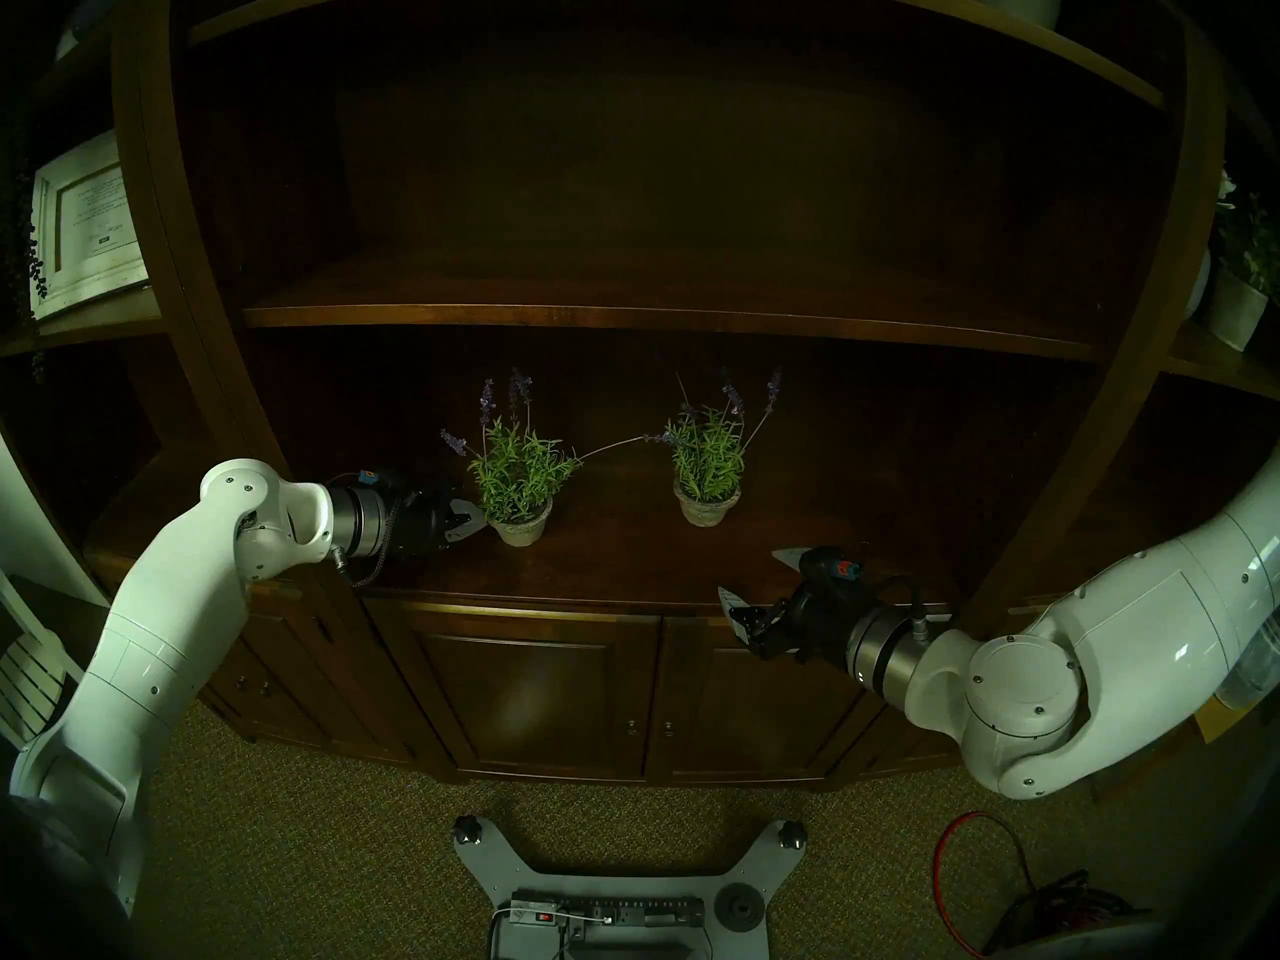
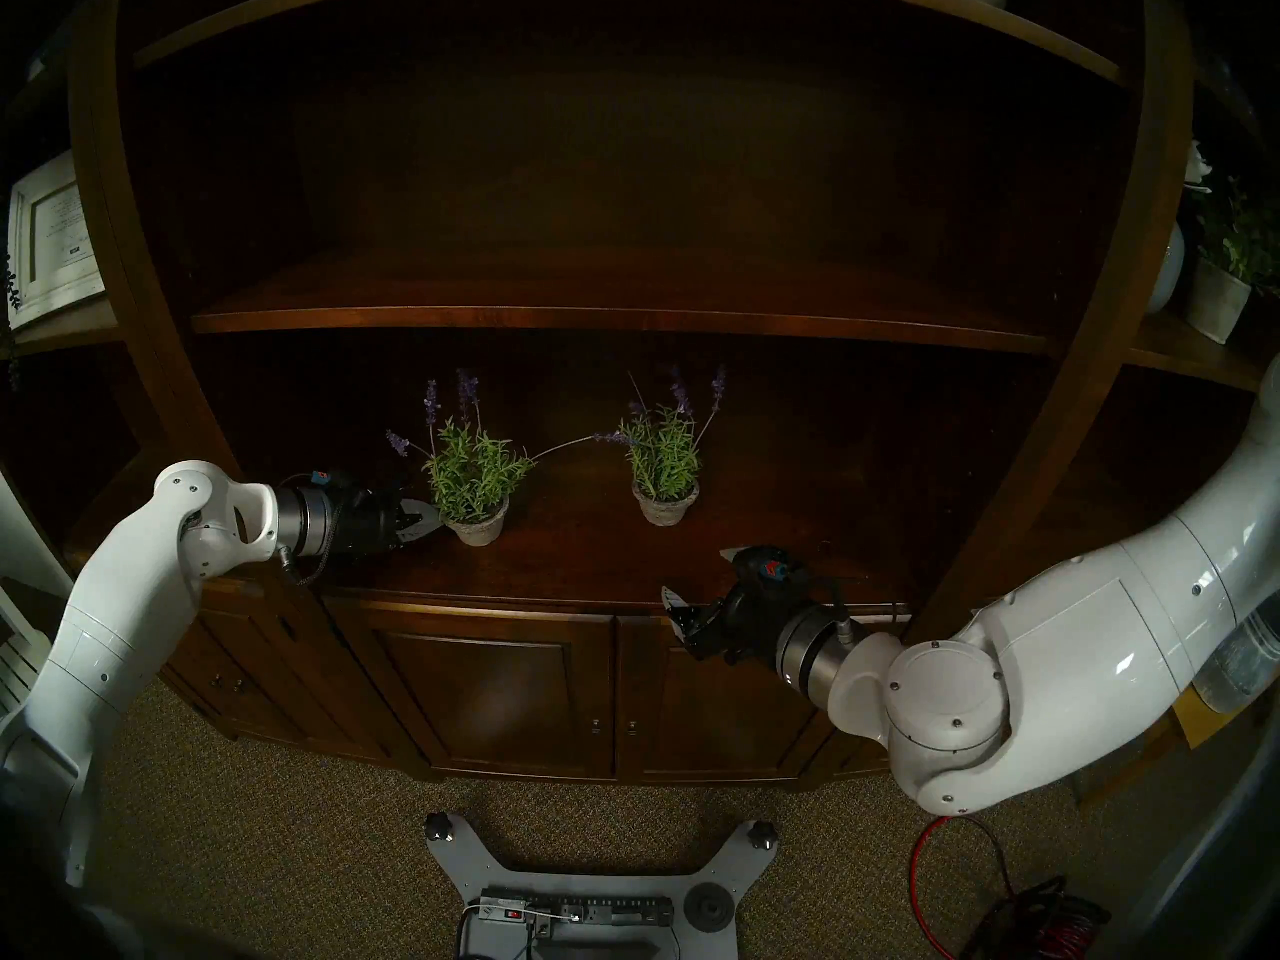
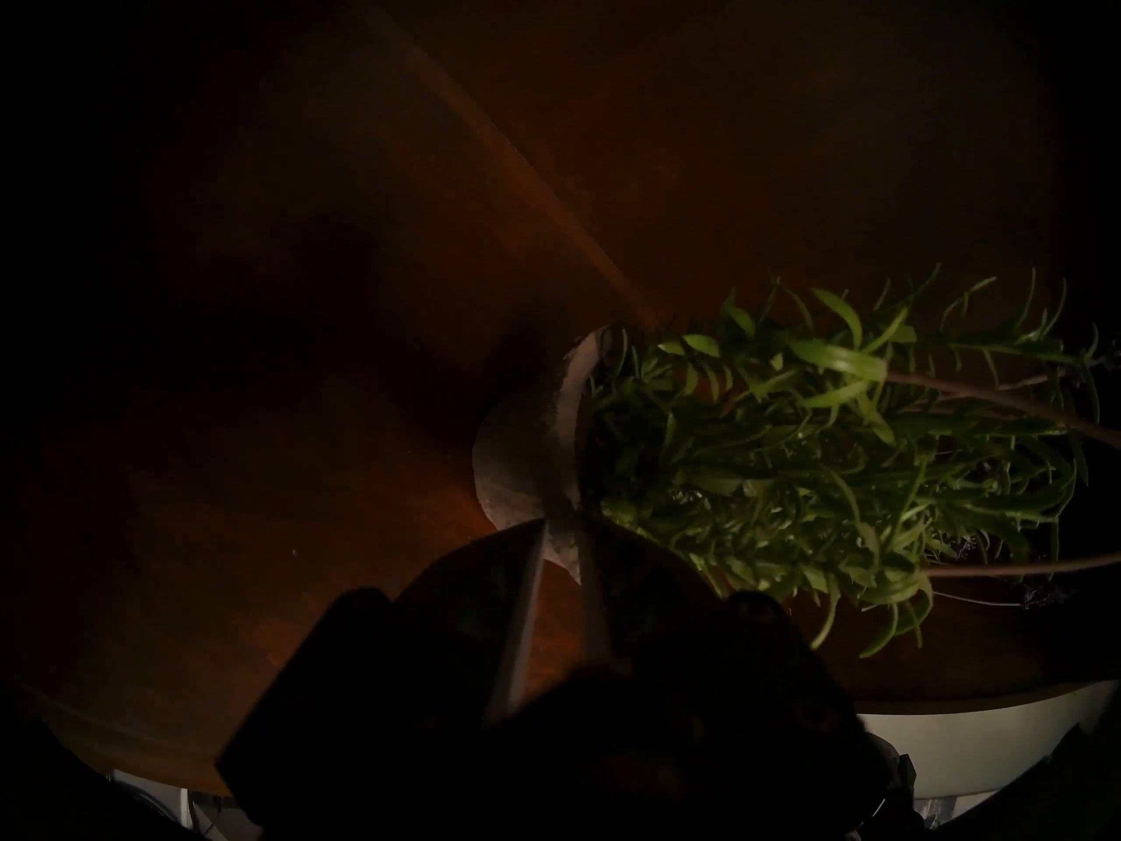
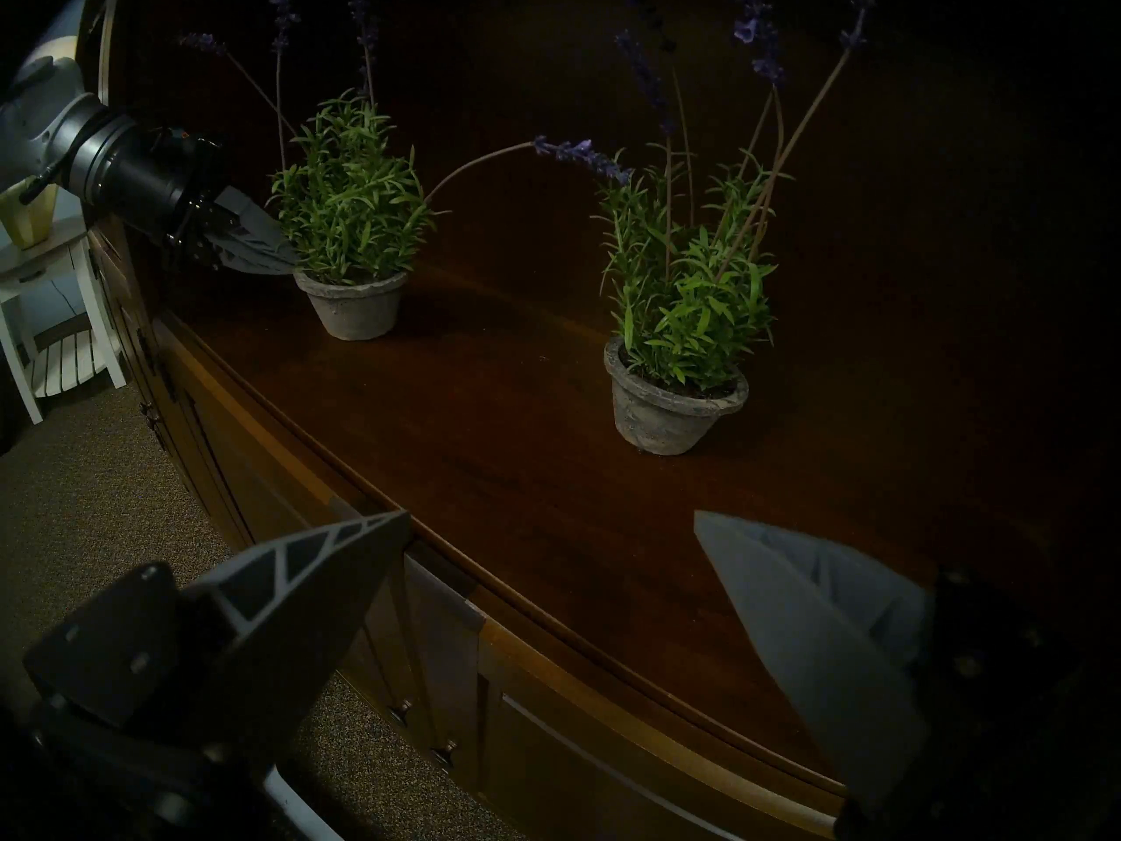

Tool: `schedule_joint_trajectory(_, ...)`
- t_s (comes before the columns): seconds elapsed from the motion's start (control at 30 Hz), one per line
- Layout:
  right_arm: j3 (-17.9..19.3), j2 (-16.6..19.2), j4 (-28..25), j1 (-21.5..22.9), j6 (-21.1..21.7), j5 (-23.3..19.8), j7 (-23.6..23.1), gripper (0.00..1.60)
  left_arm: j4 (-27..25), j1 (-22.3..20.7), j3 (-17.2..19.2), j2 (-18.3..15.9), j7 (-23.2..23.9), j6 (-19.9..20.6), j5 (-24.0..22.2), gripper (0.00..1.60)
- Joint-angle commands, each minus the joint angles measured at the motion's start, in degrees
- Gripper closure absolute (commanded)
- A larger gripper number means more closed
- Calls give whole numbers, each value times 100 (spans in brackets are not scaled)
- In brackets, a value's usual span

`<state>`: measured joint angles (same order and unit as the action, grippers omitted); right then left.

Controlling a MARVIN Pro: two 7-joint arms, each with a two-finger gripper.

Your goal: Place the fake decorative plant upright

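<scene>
The left artificial lavender plant (image 1: 518, 472), with narrow green plastic leaves and thin stems tipped with purple flower spikes, stands upright in a small round rough grey stone-look pot (image 1: 519, 526) a little left of centre in the head view, on the dark polished wooden shelf top (image 1: 623, 557) of a tall brown cabinet. One long stem arches right toward a second, matching potted lavender (image 1: 706, 463), also upright, near the frame's centre; the two pots stand apart.

The left gripper (image 1: 471, 515) sits at the pot's left rim. The left wrist view, very dark and turned on its side, shows what the head views do not: its two pale fingers (image 3: 528, 591) stand narrowly apart with the pot's rim (image 3: 561, 518) between them, one finger outside the wall and one inside. Whether they press on the rim cannot be told.

The right wrist view shows both pots' mottled, chalky texture and flared rims, and the right gripper (image 4: 552, 521) with its grey ribbed fingers spread wide and empty, over the shelf's front edge at lower right of the head view. A white slatted side table (image 4: 54, 312) shows at that wrist view's left edge.
</scene>
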<state>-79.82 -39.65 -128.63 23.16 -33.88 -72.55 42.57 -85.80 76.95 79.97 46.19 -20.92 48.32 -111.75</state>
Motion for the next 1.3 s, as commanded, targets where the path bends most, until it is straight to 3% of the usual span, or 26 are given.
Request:
schedule_joint_trajectory(0.0, 88, -12, 7, 80, -47, 54, -14, 0, -64, -147, 99, -17, 15, 0, -76, 99)
schedule_joint_trajectory(0.3, 88, -12, 7, 80, -47, 54, -14, 0, -31, -165, 108, -16, -3, 44, -96, 82)
schedule_joint_trajectory(0.4, 88, -12, 7, 80, -47, 53, -14, 0, -29, -165, 114, -12, -8, 54, -97, 44)
schedule_joint_trajectory(0.5, 88, -12, 7, 80, -47, 53, -14, 0, -22, -169, 117, -6, -16, 62, -96, 30)
schedule_joint_trajectory(0.53, 88, -12, 7, 80, -47, 53, -14, 0, -20, -170, 117, -4, -18, 64, -95, 34)
schedule_joint_trajectory(0.57, 88, -12, 7, 80, -47, 53, -13, 0, -10, -176, 114, 3, -23, 67, -92, 48)
schedule_joint_trajectory(0.67, 88, -12, 7, 80, -47, 53, -13, 0, 5, -185, 104, 12, -26, 67, -83, 55)
schedule_joint_trajectory(0.83, 88, -12, 7, 80, -47, 54, -14, 0, 44, -211, 73, 34, -18, 72, -57, 80)
schedule_joint_trajectory(1.27, 88, -11, 7, 79, -49, 56, -13, 0, 38, -183, 39, 59, -40, 85, -40, 84)
